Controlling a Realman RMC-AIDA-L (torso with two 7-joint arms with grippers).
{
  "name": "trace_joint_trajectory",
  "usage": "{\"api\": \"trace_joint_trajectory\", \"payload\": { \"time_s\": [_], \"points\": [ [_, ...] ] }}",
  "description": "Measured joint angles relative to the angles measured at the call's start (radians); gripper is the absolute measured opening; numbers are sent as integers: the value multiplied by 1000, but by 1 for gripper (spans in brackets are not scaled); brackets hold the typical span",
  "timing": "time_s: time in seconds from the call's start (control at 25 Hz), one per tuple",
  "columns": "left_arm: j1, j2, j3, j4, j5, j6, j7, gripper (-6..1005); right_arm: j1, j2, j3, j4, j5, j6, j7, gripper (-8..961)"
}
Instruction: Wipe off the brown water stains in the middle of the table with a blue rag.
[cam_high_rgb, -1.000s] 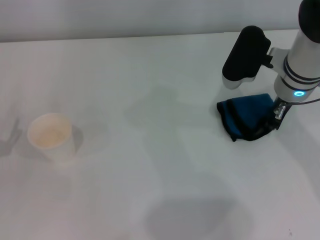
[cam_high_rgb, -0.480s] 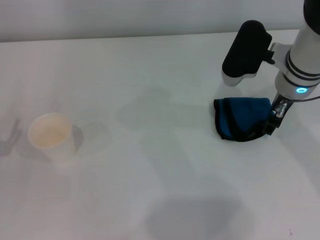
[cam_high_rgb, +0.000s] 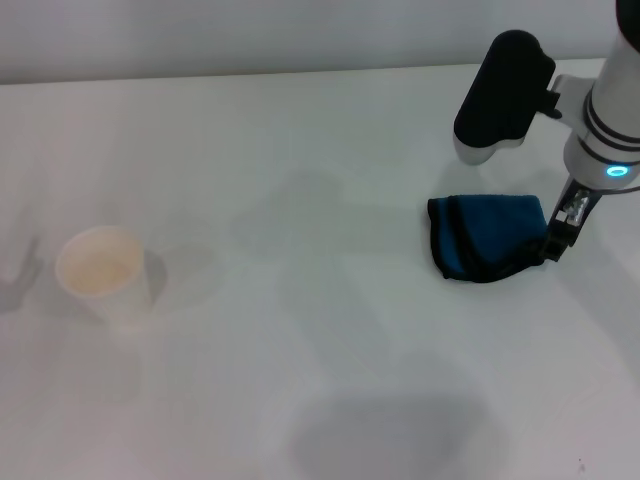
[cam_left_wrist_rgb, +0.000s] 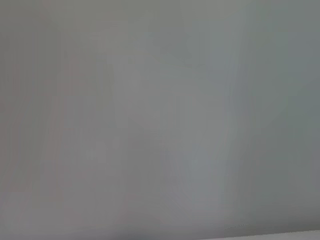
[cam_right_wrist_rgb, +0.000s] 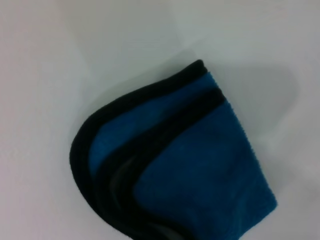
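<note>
Rag (cam_high_rgb: 487, 236) right, cup (cam_high_rgb: 101, 272) left.

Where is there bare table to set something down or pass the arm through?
The widest bare stretch of the table lies between the paper cup on the robot's left and the blue rag on its right, extending to the near edge. It is crowded only at the rag's right side, where the right gripper meets its edge.

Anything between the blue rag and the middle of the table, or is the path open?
Nothing visible blocks it. The blue rag lies on the table at the robot's right, with the right tool at its edge. Only bare surface lies between it and the middle. The paper cup stands far left, off that path. No brown stains are discernible there.
</note>
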Motion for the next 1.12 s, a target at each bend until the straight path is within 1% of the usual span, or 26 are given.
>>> {"api": "trace_joint_trajectory", "payload": {
  "time_s": [0.72,0.96,1.12],
  "points": [
    [2,1,0,0,-1,0,0,877,-35,0,2,-141,-29,81,0,798],
    [1,1,0,0,-2,0,0,876,-58,1,2,-225,-54,127,-1,798],
    [0,2,0,0,-1,0,0,876,-80,-1,2,-306,-58,149,-6,797]
  ]
}}
